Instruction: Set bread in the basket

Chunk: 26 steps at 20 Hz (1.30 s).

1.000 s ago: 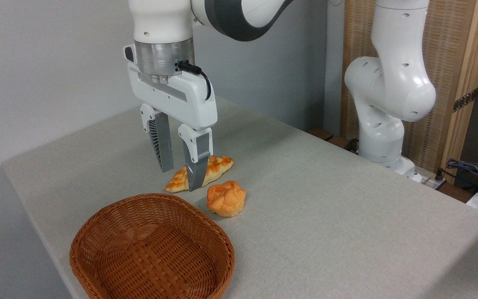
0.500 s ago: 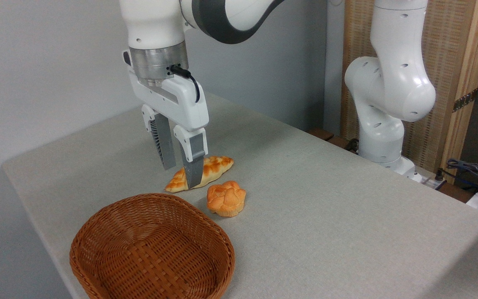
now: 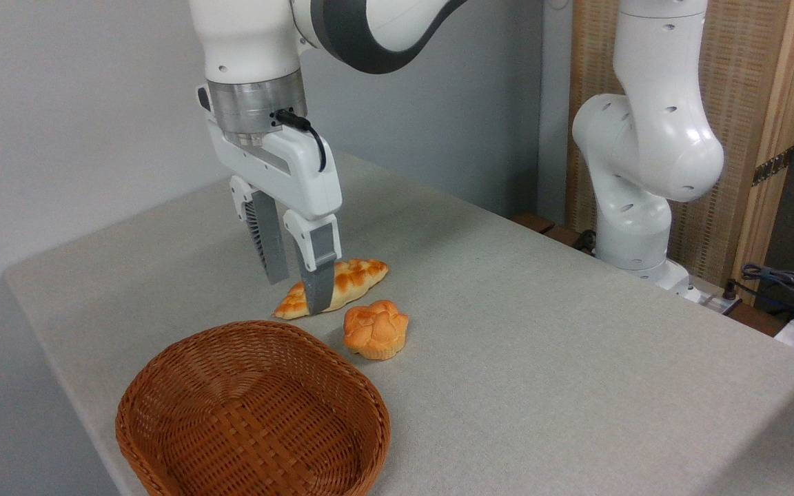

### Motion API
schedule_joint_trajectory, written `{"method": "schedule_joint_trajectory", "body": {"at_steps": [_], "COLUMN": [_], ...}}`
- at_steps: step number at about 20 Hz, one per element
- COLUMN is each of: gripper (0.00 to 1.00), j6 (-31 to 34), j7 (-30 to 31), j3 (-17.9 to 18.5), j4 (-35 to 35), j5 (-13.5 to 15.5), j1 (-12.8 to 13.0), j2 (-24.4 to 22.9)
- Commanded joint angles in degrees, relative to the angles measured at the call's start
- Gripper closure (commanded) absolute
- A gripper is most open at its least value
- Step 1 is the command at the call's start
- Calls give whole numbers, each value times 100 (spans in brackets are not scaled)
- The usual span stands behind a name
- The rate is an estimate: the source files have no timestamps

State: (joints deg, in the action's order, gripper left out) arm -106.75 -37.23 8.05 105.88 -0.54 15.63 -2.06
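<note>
My fingers (image 3: pixel 295 295) hung spread and empty above the long braided loaf (image 3: pixel 342 284). The bread (image 3: pixel 375 329) sat on the worktop (image 3: pixel 542 331) just right of the basket (image 3: pixel 252 413), near the loaf, not touching either.

The bread (image 3: pixel 375 329) is a small round bun, golden-orange on its lumpy, flower-like knotted top and paler around the base. It sits upright and whole on the grey table (image 3: pixel 542 331), just beside the basket's far right rim, not touching it.

The basket (image 3: pixel 252 413) is a wide, shallow oval bowl of reddish-brown woven wicker, far broader than the bun. It stands upright near the table's front edge, its opening facing up, with nothing visible inside it.
</note>
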Motion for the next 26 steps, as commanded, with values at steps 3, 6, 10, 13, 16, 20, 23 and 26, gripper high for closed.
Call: {"method": "schedule_joint_trajectory", "body": {"at_steps": [3, 6, 10, 13, 16, 20, 23, 26], "gripper": [0, 0, 0, 0, 0, 0, 0, 0], "j6": [365, 383, 637, 743, 752, 752, 752, 752], "j7": [-13, -13, 14, 14, -4, -74, -74, -57], "j3": [48, 48, 92, 74, 118, 118, 127, 127], "j4": [-94, -129, -331, -437, -498, -507, -498, -498], "j5": [1, 10, 19, 10, 28, 28, 19, 28], "j1": [-25, -34, -25, -25, -34, -34, -34, -34], "j2": [-31, -22, -31, -22, -22, 4, -5, 4]}}
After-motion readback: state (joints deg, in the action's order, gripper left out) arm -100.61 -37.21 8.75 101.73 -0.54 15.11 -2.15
